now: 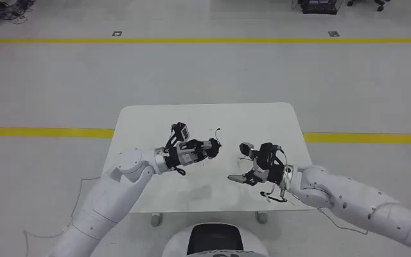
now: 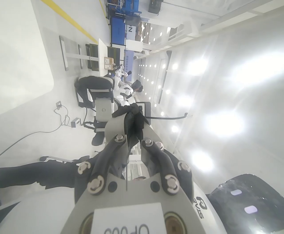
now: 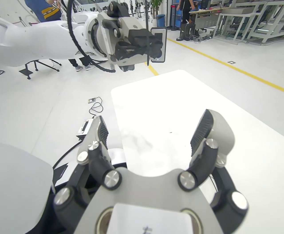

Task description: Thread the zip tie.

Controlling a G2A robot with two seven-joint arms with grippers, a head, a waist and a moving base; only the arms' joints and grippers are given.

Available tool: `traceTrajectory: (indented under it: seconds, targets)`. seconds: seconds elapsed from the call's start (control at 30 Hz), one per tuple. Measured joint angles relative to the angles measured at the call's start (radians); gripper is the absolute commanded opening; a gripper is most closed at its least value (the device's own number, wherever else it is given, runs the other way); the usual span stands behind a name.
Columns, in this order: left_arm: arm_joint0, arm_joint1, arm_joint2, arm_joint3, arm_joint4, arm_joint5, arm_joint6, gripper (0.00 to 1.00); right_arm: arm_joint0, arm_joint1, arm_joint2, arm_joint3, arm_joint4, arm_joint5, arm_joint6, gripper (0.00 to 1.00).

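Right wrist view: left fingers (image 3: 135,36) clamp zip tie (image 3: 146,24) upright; right fingers (image 3: 203,130) spread wide, empty, above table (image 3: 199,93).

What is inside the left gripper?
A thin black zip tie is clamped in the shut left gripper, with its ends sticking out. The stretch pinched inside is covered.

white table (image 1: 270,115), pale grey floor (image 1: 192,70), yellow floor lines (image 1: 205,40), metal racks (image 3: 244,20), bright ceiling lights (image 2: 221,121)

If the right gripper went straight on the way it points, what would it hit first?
Probably the left gripper holding the zip tie, though depth is unclear and it might pass beneath.
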State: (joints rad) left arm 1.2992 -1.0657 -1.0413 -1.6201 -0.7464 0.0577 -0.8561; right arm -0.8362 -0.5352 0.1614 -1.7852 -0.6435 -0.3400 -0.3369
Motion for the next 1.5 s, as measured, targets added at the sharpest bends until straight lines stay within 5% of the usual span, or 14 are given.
traceTrajectory:
  seconds: [0.57,1.0,1.23,1.5]
  targets:
    - [0.004,0.003,-0.003,-0.008,0.016,-0.005,0.002,0.0,0.013,-0.016,0.009,-0.014,-0.008,0.0,0.043,1.0]
    - [0.002,0.003,0.014,-0.008,0.04,0.004,0.022,0.0,-0.069,-0.038,0.086,0.033,-0.099,0.0,-0.088,1.0]
    - [-0.005,0.004,0.035,-0.004,0.081,0.003,0.003,0.0,-0.081,-0.048,0.106,0.026,-0.097,0.0,-0.051,0.49]
    - [-0.014,0.005,0.048,0.003,0.101,0.006,-0.012,0.0,-0.078,-0.058,0.102,0.032,-0.086,0.0,-0.02,0.4]
